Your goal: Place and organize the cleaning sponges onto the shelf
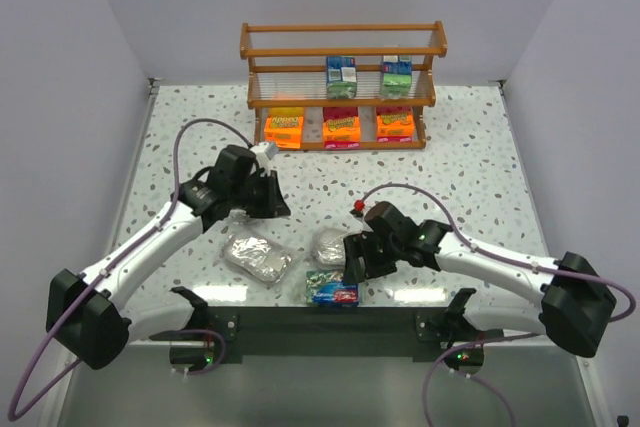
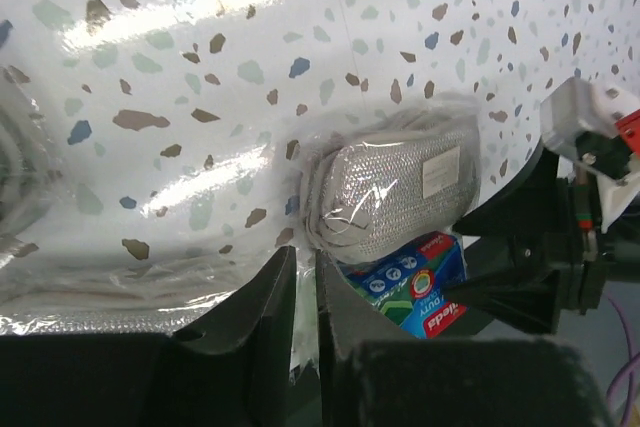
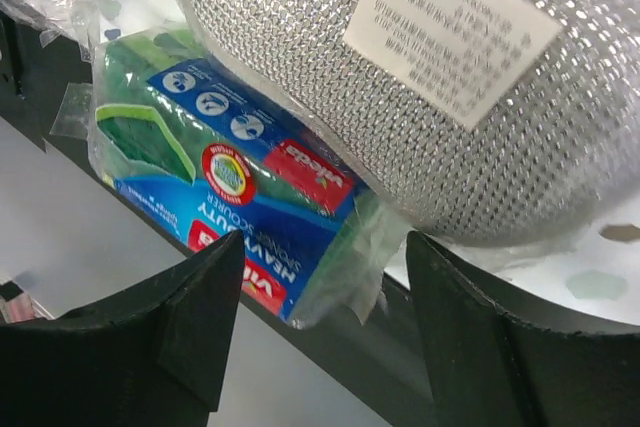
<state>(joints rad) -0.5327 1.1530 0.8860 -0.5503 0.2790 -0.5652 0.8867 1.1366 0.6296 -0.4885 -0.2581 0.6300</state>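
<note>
Far left: note left pincer pinched nearly closed on nothing, hovering over table beside a crinkled silver pack. Best parked there, clear of the other arm.

Centre, far side: see shelf with three orange packs on bottom tier and two boxes on middle tier, with a free slot left of those. Centre, near edge: find second silver pack lying partly over blue-and-green box, both well apart from shelf.

Right: see right pincer spread open, straddling the box's corner, not clamped yet. Probably going for the box. Push in deeper for a square hold on the box's sides, not the loose wrap. Lift slowly so the silver pack slides off onto table, not over the edge.
</note>
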